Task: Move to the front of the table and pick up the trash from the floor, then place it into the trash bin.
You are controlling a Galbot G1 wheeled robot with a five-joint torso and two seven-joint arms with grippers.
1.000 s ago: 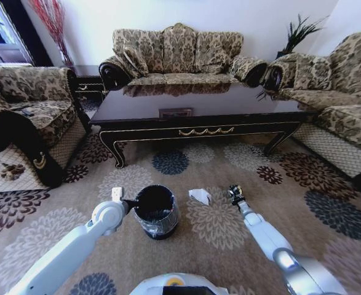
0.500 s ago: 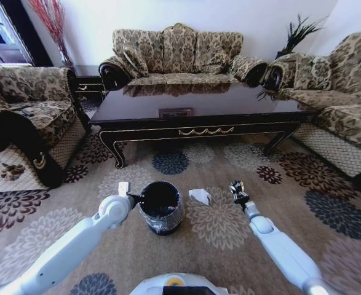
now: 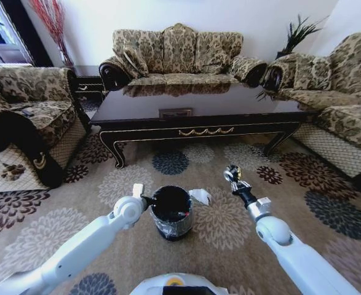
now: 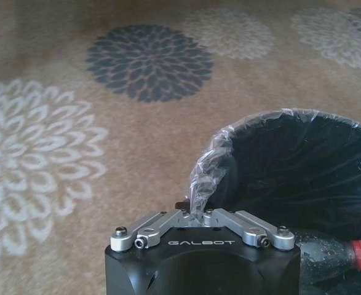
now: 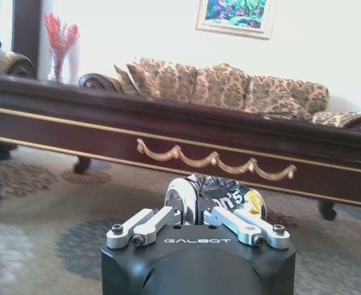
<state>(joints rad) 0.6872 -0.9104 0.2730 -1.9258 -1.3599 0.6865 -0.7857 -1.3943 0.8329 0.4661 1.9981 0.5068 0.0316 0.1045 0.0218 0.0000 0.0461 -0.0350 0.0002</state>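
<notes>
The small black trash bin [image 3: 169, 228] with its clear liner stands on the carpet in front of the dark table [image 3: 198, 106]. My left gripper [image 3: 146, 199] is shut on the bin's rim and liner [image 4: 212, 161]. Inside the bin lies a clear bottle with a red cap [image 4: 331, 256]. A crumpled white paper piece [image 3: 200, 195] lies on the carpet just right of the bin. My right gripper [image 3: 232, 176] hovers above the carpet right of the paper, shut on a small round shiny object [image 5: 216, 198]. The table's gold-trimmed apron [image 5: 229, 158] runs straight ahead of it.
Patterned sofas [image 3: 177, 52] stand behind the table and on both sides of it. A small dark side table [image 3: 88, 83] sits at the back left, with a plant [image 3: 297, 34] at the back right. Open flowered carpet [image 3: 229, 227] surrounds the bin.
My left gripper has dragged the bin a little to the right, up to the white paper. My right gripper has risen and moved toward the table with the shiny object in it.
</notes>
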